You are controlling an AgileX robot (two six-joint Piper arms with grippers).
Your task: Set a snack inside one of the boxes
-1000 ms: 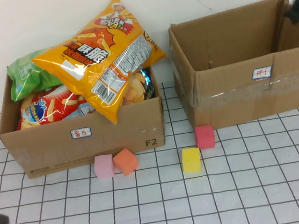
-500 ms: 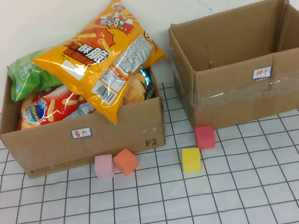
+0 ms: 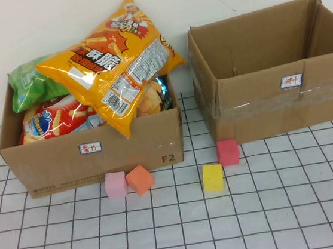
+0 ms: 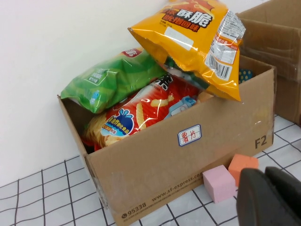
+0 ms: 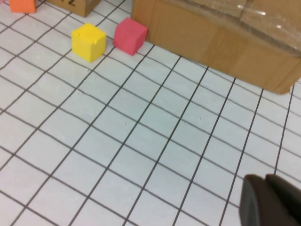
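Note:
A large orange snack bag (image 3: 111, 64) lies on top of the left cardboard box (image 3: 127, 150), over a green bag (image 3: 33, 85) and a red bag (image 3: 51, 119). The left wrist view shows the same orange bag (image 4: 193, 33) and box (image 4: 188, 160). The right cardboard box (image 3: 272, 103) stands open and empty. Neither gripper shows in the high view. My left gripper (image 4: 266, 173) is shut and empty, high in front of the left box. My right gripper (image 5: 265, 178) is shut and empty over the gridded table, in front of the right box (image 5: 221, 33).
Foam cubes lie in front of the boxes: pink (image 3: 115, 185), orange (image 3: 139, 179), yellow (image 3: 213, 177) and red (image 3: 228, 152). A white wall runs behind the boxes. The gridded table stretches forward from the cubes.
The left arm at the left edge and the right arm at the top right have both drawn out of the high view. The bags, boxes and cubes have not moved.

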